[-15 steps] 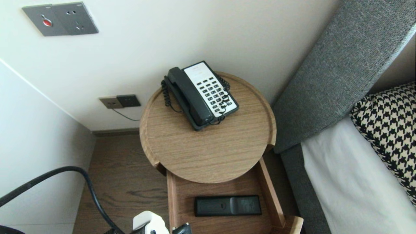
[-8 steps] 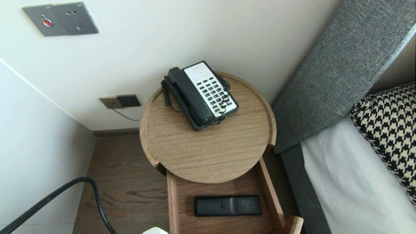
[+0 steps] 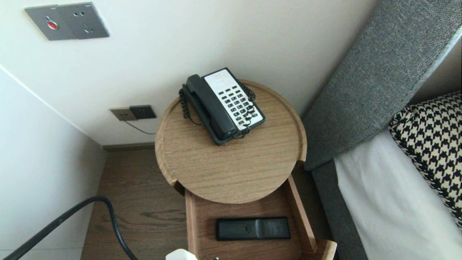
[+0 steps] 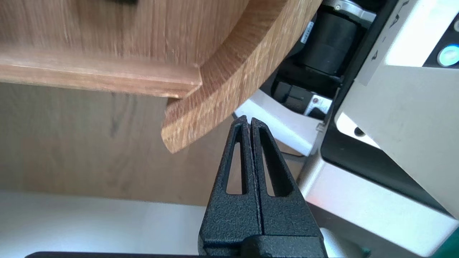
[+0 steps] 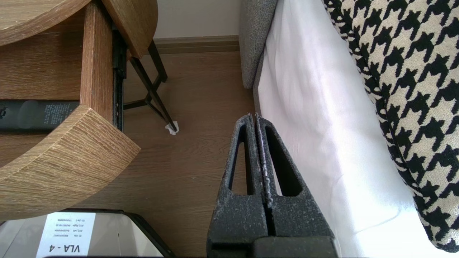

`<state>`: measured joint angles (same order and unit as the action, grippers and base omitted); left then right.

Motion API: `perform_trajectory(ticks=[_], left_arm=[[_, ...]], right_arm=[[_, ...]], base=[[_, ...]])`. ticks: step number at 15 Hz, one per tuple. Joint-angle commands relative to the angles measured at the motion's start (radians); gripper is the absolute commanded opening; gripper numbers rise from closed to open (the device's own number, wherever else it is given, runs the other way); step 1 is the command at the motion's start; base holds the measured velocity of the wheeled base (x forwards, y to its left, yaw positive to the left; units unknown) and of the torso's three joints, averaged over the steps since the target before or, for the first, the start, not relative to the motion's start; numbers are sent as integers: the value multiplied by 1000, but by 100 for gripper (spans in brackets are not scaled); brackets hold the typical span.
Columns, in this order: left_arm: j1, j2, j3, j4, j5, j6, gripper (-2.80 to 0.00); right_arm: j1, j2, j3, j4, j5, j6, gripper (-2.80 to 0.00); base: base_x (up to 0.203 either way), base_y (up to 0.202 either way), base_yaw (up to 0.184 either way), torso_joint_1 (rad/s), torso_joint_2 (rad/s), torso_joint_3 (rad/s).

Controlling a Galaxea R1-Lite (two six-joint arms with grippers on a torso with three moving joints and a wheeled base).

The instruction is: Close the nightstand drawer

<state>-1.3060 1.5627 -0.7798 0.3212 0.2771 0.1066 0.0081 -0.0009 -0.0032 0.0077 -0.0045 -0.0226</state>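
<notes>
A round wooden bedside table carries a black and white desk phone. Its drawer stands pulled out, with a black remote control lying flat inside. My left gripper is shut and empty, its tips just beside the near left corner of the drawer's curved wooden front. In the head view only a white part of the left arm shows at the bottom edge. My right gripper is shut and empty, parked over the floor between the drawer front and the bed; the remote shows there too.
A bed with a white sheet, a houndstooth pillow and a grey headboard stands to the right. Walls with sockets close off the back and left. A black cable arcs over the wooden floor at lower left.
The left arm's white wrist has dropped lower and slid right along the bottom edge of the head view; its black fingertip is gone from sight. The cable has shifted with it.
</notes>
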Motion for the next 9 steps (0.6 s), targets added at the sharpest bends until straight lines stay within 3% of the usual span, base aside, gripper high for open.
perform_trajectory(ticks=[1,9], left_arm=[[5,12,-7,-10,5,-76,-280],[49,63,3,-7,-50,-89,-280]], right_arm=[[1,-7,0,0,0,0,-280],[1,-7,0,0,0,0,-280]], base=[[0,0,0,0,0,0],[0,0,0,0,0,0]])
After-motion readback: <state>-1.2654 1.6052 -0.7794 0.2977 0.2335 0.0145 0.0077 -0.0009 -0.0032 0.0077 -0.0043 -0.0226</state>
